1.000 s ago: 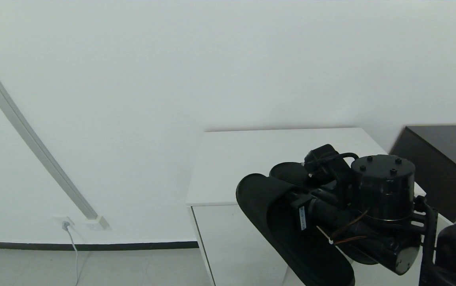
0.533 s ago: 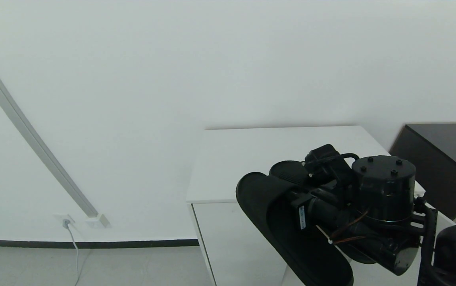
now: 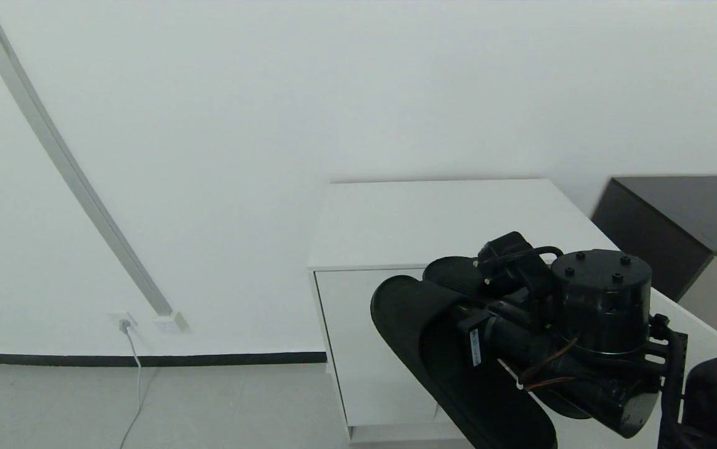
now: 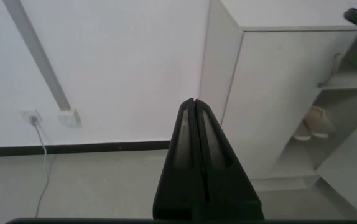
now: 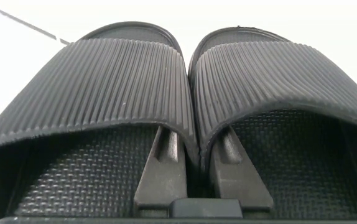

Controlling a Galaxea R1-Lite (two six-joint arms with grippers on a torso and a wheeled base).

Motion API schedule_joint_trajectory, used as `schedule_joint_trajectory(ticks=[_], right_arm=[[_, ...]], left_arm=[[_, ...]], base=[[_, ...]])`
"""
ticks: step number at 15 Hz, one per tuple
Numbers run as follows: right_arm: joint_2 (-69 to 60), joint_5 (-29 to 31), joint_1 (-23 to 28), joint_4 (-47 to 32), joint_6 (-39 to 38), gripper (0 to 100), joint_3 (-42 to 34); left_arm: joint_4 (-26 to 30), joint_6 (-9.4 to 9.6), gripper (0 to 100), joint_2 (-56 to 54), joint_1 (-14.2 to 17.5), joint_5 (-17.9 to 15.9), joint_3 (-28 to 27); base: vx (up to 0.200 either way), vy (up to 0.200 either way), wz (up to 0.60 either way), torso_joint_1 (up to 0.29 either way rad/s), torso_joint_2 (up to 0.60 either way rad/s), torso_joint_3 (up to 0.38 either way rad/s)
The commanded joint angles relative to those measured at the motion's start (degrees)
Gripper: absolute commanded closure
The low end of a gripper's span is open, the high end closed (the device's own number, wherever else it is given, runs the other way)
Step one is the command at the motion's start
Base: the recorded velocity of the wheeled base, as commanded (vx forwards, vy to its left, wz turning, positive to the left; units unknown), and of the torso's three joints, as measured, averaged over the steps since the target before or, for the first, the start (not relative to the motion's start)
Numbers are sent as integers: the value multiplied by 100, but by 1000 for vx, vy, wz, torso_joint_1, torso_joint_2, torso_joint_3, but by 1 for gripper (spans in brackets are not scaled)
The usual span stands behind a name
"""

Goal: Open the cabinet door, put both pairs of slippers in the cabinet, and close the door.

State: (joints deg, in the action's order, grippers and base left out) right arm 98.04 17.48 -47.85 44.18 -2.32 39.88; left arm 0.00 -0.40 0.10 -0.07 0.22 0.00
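The right gripper (image 5: 196, 142) clamps the black slippers (image 3: 448, 349) before the white cabinet (image 3: 433, 218). The left gripper (image 4: 196, 124) is closed on nothing

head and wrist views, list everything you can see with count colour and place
white cabinet: one, white, against the wall
black slippers: one pair, black, held in front of the white cabinet
beige slippers: one pair, beige, on a lower shelf inside the white cabinet
dark cabinet: one, dark grey, right of the white cabinet
wall socket: one, white, low on the wall, grey cable plugged in
trunking: one strip, grey, slanting up the wall
left hand: one, black, shut, empty
right hand: one, black, shut on the black slippers' straps
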Motion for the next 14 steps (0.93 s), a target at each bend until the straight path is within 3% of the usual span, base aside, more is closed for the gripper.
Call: schedule_joint_trajectory(ticks=[1,8,14], right_arm=[[49,1,4,3,3,100,-32],[40,-105,12,21,-14,100,-59],[93,-184,21,522,12,100,-235]], left_arm=[[0,-4,100,-1,7,4,0],[0,-4,100,-1,7,4,0],[0,-4,100,-1,7,4,0]], base=[[0,0,0,0,0,0],[0,0,0,0,0,0],[0,0,0,0,0,0]])
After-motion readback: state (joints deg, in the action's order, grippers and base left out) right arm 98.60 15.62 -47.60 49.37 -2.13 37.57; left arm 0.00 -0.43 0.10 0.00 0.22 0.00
